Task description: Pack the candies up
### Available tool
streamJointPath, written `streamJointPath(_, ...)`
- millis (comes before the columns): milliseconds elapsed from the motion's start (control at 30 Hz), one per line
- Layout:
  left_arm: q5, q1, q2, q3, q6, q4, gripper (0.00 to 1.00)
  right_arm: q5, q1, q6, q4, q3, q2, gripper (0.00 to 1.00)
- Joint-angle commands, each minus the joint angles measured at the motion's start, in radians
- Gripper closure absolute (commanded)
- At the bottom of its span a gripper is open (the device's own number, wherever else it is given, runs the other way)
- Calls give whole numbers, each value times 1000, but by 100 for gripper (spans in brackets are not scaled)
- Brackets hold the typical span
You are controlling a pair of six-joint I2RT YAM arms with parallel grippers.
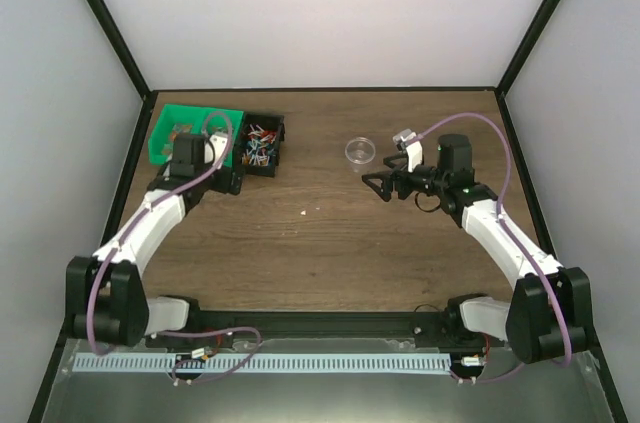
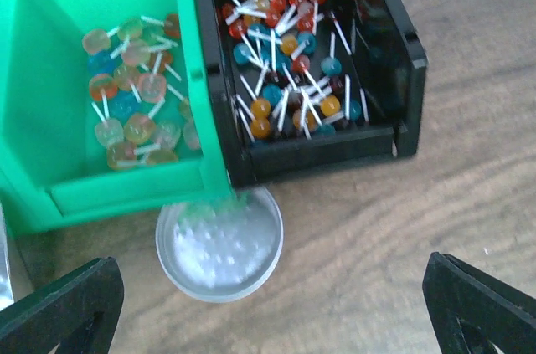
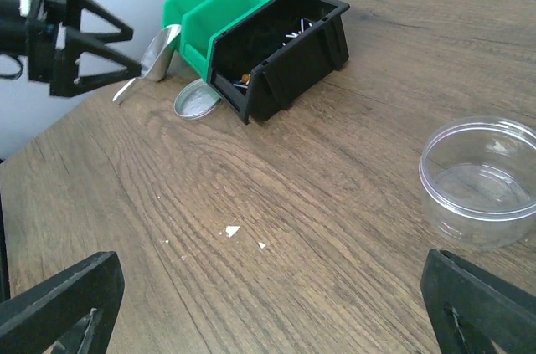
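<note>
While my left gripper [image 1: 222, 181] hangs wide open and empty just before the black bin [image 1: 264, 143], the top view shows the candies [image 1: 260, 141] inside it and my right gripper [image 1: 378, 186], also open and empty, well right of it beside the clear cup [image 1: 360, 151]. From the left wrist, a lid [image 2: 219, 245] sits at the bin's front corner. I judge the tiny sticks could slip my fingers [image 2: 67, 304], or the bin's walls could catch them. From the right wrist, bare table [image 3: 318, 170] stretches between bin and cup.

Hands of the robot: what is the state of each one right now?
The left hand is open and holds nothing.
The right hand is open and holds nothing.
</note>
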State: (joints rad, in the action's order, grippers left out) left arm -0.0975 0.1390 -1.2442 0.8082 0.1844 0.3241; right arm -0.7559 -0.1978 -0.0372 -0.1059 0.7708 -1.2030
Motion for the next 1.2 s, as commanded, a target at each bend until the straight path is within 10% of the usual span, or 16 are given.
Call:
streamJointPath(0, 42, -1, -123, 152, 10, -14, 0, -18, 2, -32, 22, 11, 11, 0)
streamJointPath(367, 96, -4, -500, 505, -36, 31, 10, -11, 3, -57, 15, 2, 18, 0)
streamJointPath(1167, 61, 2, -717, 591, 61, -10, 51, 9, 1, -63, 18, 5, -5, 0)
